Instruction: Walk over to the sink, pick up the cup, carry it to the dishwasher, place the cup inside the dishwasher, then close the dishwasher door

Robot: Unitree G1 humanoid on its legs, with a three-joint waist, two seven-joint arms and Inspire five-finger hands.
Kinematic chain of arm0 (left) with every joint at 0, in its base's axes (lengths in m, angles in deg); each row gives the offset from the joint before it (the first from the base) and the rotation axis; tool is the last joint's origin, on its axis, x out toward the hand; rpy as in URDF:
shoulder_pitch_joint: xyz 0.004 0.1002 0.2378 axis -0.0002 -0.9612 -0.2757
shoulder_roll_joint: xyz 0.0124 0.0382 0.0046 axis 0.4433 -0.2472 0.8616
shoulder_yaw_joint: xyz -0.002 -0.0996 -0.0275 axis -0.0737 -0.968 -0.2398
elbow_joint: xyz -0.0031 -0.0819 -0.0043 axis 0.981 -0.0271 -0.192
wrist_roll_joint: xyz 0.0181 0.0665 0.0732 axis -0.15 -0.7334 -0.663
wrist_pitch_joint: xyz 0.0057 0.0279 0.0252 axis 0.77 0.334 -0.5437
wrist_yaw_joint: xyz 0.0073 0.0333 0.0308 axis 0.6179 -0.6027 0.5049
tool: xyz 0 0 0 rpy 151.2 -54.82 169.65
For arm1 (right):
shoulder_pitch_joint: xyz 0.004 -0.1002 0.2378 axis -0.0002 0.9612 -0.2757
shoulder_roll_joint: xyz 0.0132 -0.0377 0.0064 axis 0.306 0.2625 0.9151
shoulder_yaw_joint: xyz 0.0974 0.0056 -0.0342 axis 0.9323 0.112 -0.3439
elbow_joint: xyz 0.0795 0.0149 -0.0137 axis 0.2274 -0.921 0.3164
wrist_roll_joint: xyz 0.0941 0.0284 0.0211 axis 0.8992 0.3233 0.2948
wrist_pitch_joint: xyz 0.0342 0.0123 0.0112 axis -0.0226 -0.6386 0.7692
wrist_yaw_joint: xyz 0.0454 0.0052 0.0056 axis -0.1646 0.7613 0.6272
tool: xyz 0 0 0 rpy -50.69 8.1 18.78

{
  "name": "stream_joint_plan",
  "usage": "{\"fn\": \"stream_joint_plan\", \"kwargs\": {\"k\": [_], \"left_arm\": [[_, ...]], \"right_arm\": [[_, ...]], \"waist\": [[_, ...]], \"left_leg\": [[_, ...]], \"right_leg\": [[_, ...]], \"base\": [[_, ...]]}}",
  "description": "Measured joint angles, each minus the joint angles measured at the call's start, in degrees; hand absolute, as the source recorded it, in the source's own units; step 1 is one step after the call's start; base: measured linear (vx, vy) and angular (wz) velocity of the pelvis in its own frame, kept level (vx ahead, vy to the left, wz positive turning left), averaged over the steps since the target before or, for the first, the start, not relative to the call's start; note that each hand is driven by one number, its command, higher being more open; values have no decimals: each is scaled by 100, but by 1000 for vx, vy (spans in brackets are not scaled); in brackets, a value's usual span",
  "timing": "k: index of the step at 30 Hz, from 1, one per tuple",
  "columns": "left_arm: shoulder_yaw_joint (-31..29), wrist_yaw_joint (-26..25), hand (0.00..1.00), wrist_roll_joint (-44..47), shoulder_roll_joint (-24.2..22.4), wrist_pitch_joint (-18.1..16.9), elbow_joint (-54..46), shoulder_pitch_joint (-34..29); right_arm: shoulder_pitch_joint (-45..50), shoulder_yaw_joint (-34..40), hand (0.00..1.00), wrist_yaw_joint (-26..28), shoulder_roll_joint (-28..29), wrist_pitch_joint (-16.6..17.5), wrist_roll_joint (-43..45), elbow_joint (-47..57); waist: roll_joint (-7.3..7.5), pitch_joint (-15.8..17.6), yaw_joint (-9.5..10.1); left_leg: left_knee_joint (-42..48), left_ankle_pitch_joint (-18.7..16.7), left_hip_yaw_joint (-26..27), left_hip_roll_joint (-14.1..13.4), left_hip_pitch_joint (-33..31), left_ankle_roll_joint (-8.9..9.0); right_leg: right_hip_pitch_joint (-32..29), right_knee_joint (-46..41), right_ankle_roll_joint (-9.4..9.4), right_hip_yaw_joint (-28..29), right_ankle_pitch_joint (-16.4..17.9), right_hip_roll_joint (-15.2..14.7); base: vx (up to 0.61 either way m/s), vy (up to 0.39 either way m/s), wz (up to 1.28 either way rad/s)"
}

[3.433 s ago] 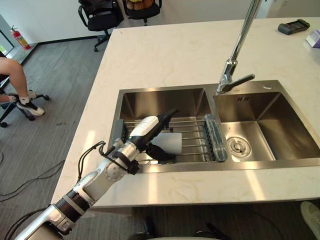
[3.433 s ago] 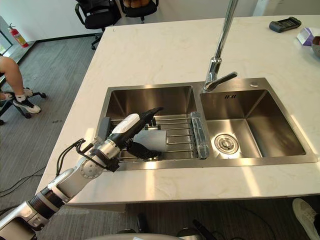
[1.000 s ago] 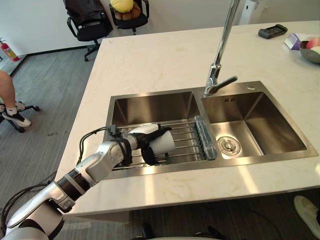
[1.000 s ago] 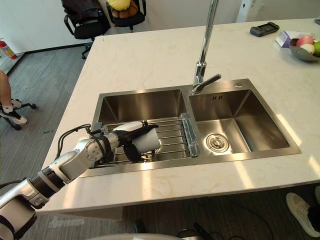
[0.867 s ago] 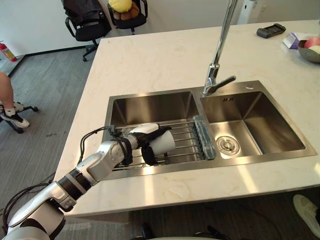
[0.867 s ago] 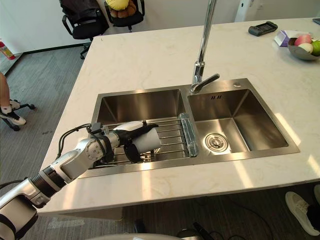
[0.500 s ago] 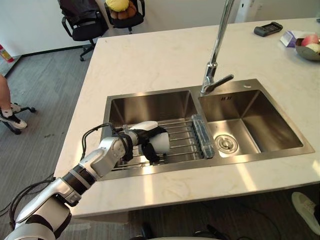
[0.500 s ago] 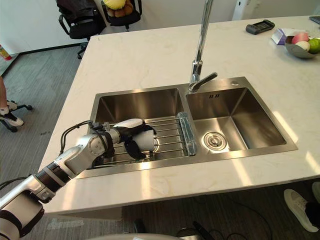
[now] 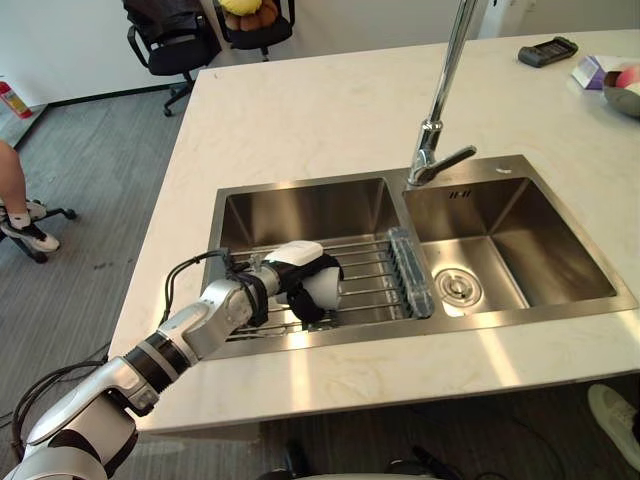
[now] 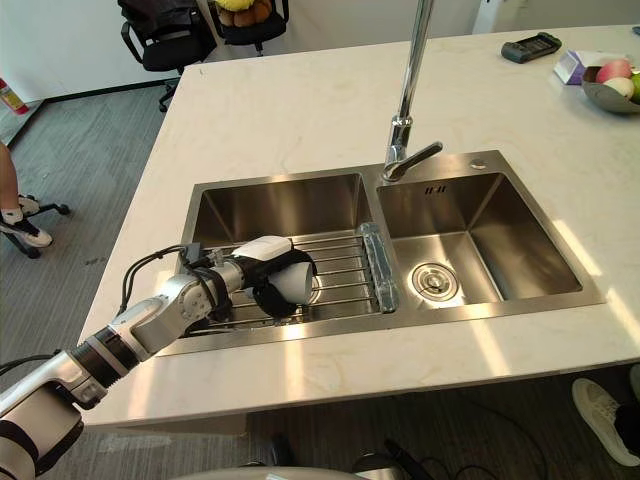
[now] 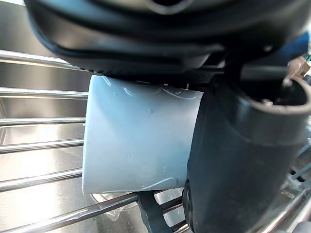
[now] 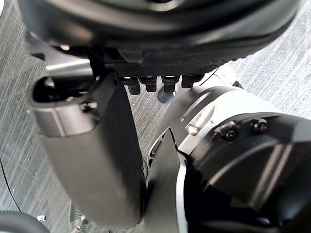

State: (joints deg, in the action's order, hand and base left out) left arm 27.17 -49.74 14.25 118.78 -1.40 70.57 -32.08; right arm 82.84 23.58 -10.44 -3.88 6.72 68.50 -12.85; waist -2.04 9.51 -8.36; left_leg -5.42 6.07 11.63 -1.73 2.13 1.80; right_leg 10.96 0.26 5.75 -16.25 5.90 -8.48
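Note:
A white cup (image 9: pixel 326 285) lies on its side on the wire rack (image 9: pixel 372 272) in the left basin of the steel sink (image 9: pixel 300 205). My left hand (image 9: pixel 288 276) reaches into that basin from the lower left and is shut on the cup. Its fingers wrap over the top of the cup and its thumb goes underneath. In the left wrist view the cup (image 11: pixel 136 141) sits against the palm, with the thumb (image 11: pixel 233 165) pressed on its side and the rack bars behind it. My right hand (image 12: pixel 92 155) hangs over grey floor, fingers relaxed, holding nothing.
A tall faucet (image 9: pixel 440 140) rises between the basins. The right basin has a drain (image 9: pixel 455 287). A clear roll (image 9: pixel 408 270) ends the rack. A black device (image 9: pixel 543 50) and a fruit bowl (image 10: pixel 610 85) sit on the far counter. Office chairs (image 9: pixel 170 40) and a seated person's leg (image 9: pixel 15 190) are at left.
3.4 s ago my left hand's fingers stood straight over the cup; they have since curled round it. Over the last second the fingers have finished closing on the cup, and the camera has shifted slightly.

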Motion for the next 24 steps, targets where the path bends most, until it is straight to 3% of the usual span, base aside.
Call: {"fn": "stream_joint_plan", "kwargs": {"k": [4,9,10,13,14,17,22,24], "left_arm": [[-84,-565,0,608,198,-62,-455,-411],[-1286,-1151,0,1654,33,-251,-1913,-1357],[-1991,-1292,0,2289,-121,-459,-2206,-1569],[-3262,-1477,0,3504,-470,-842,-2533,-1770],[-4023,-1559,0,4160,-647,-1083,-2631,-1815],[-5120,-1518,0,5273,-812,-1439,-2734,-1957],[-5534,-1427,0,5705,-971,-1489,-2745,-2283],[-5576,-1445,0,5668,-1029,-1328,-2698,-2518]], "right_arm": [[-59,-133,100,10,-53,-5,3,22],[-42,-56,100,26,-56,-71,49,14],[-50,92,100,65,-49,-96,47,15],[-54,466,100,157,-23,-96,38,18],[-63,758,100,215,-2,-95,28,18],[-67,1047,100,244,51,-101,-182,23],[-36,1246,100,162,189,-154,-413,28],[10,1302,100,66,295,-163,-411,30]], "waist": [[9,29,-15],[9,30,249],[4,27,350],[1,22,525],[1,20,651],[14,-14,807],[76,-95,1061],[195,-192,1080]], "left_leg": [[3,13,-163,54,-72,-16],[35,98,-477,76,-200,-55],[35,117,-562,71,-200,-56],[34,120,-651,68,-201,-58],[31,137,-676,93,-206,-81],[1,147,-748,157,-243,-90],[0,246,-797,206,-290,-128],[0,273,-781,200,-312,-138]], "right_leg": [[21,-11,31,-156,20,-13],[-11,-187,32,-432,19,-3],[-3,-259,31,-493,19,4],[0,-340,7,-583,34,6],[1,-354,-29,-600,56,-5],[5,-353,-83,-625,119,-48],[-11,-357,-196,-655,230,-73],[-53,-368,-201,-627,227,-72]], "base": [[23,-27,23],[26,-30,32],[-38,-22,29],[-62,-10,18],[-95,-1,9],[-116,11,13],[-113,10,11],[-56,0,-4]]}}
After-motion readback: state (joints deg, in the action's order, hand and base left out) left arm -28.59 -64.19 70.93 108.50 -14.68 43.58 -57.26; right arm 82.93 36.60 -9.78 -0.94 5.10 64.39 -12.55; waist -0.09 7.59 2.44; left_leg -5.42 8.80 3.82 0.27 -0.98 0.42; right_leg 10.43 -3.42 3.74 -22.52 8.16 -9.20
